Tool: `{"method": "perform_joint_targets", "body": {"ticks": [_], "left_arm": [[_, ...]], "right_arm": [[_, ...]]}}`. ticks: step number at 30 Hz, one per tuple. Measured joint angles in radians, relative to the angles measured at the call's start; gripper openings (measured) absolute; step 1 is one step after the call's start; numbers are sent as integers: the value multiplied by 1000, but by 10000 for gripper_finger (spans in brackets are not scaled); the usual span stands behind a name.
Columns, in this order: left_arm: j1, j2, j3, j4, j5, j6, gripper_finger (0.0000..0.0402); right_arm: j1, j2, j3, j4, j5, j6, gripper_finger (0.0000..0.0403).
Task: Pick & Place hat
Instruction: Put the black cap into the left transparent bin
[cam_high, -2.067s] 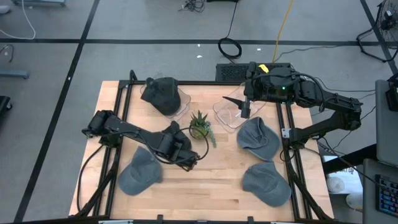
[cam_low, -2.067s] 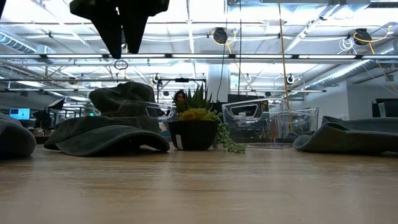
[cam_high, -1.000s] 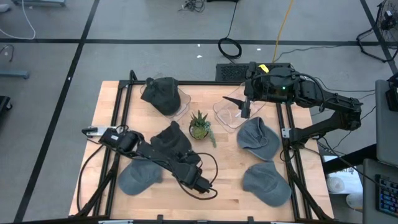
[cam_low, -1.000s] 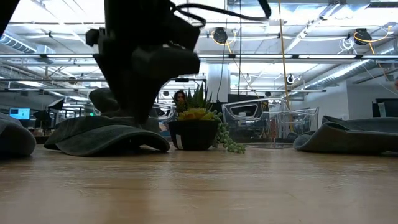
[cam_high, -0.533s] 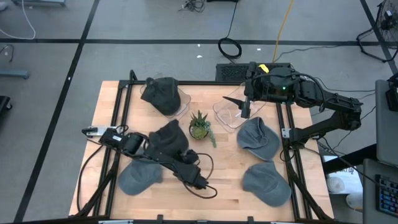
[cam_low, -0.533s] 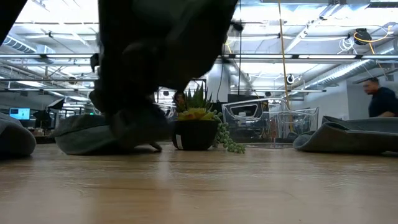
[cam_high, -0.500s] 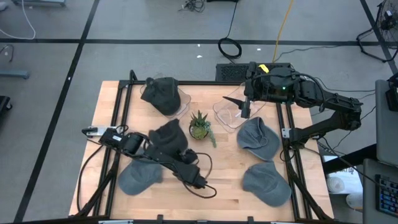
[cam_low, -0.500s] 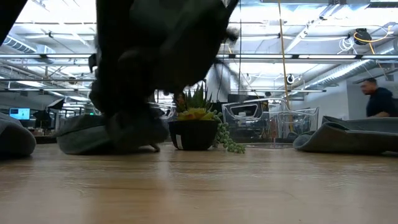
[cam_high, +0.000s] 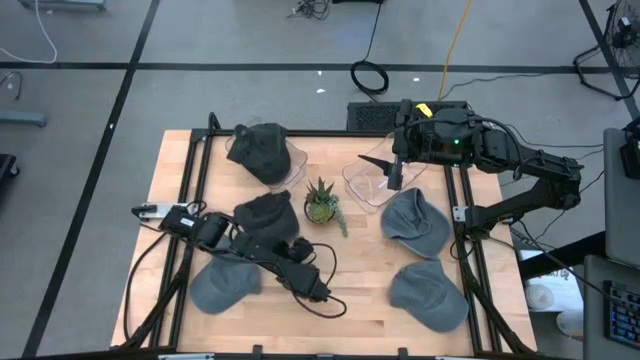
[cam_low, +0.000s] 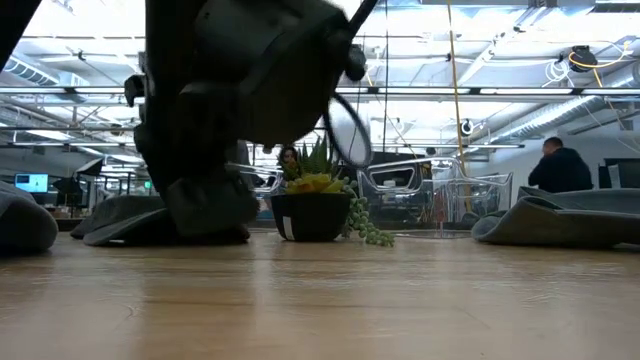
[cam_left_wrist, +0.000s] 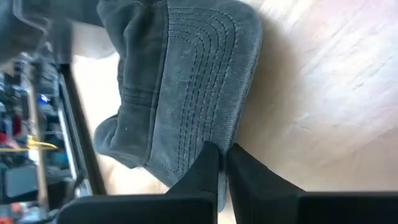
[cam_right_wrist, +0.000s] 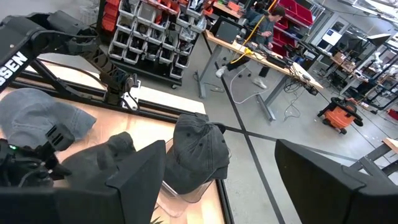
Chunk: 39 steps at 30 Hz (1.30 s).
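Grey stitched-cotton hat (cam_left_wrist: 186, 93), on the desk (cam_high: 360, 270) beside the plant (cam_high: 321, 203): your left hand (cam_left_wrist: 222, 163) has pinched shut on its brim edge, so lift straight up before travelling. Plant and clear bin (cam_high: 290, 165) crowd that route; your right hand (cam_high: 392, 172) waits partly open at the far side.

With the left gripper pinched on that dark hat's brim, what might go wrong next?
Thin grip: the left gripper is shut on only the brim edge of the dark hat, so the hat may slip free when lifted.

Close neighbour: the potted plant stands right beside the hat; a swinging hat or the arm's cable could knock it over.

The grey hat lies partly under the left arm and might get dragged.
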Motion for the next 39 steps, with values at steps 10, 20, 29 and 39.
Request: {"method": "perform_joint_targets", "body": {"ticks": [10, 20, 29, 39], "left_arm": [[-101, -202, 71, 29, 55, -113, 9], [-143, -461, 72, 30, -9, -13, 5], [-142, -635, 72, 20, -4, 94, 5], [-142, -794, 72, 24, -117, 70, 5]], "right_arm": [[0, 0, 0, 0, 0, 0, 293], [0, 0, 0, 0, 0, 0, 293], [0, 0, 0, 1, 0, 0, 293], [0, 0, 0, 140, -1, 244, 293]]}}
